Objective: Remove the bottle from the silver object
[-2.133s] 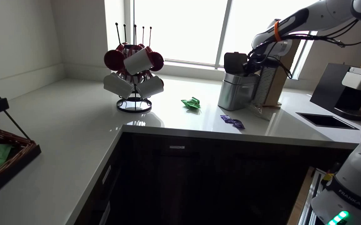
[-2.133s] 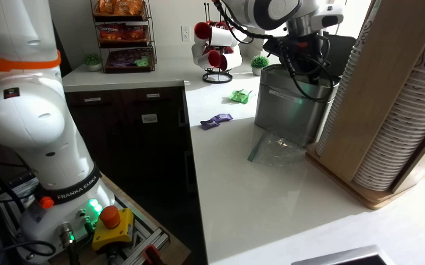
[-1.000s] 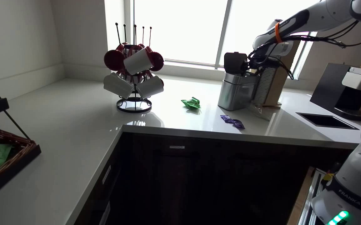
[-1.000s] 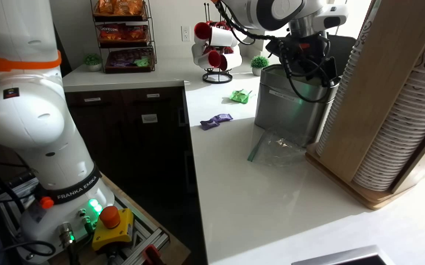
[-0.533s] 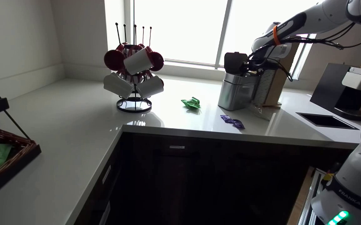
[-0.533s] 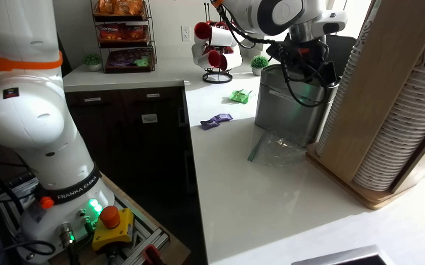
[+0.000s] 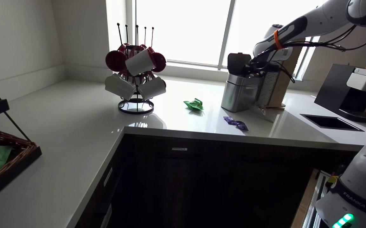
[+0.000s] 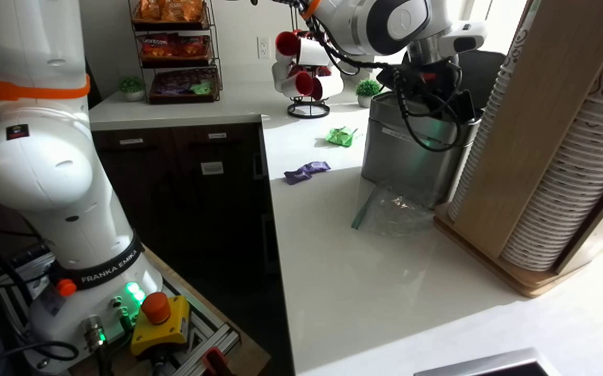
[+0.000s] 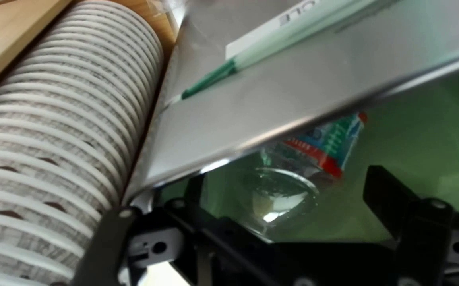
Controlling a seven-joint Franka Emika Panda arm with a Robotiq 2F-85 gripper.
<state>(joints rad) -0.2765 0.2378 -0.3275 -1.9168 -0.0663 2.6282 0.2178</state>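
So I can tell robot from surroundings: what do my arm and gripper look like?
The arm is white with dark trim, orange bands, black cables, green base lights and a black collar reading FRANKA EMIKA. The gripper is black, with two blocky fingers and grey plates with round holes.

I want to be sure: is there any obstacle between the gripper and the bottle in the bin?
Nothing visible stands between the open fingers and the clear bottle. In the wrist view, the rim of the silver bin hides part of it, so a sideways pull might catch there.
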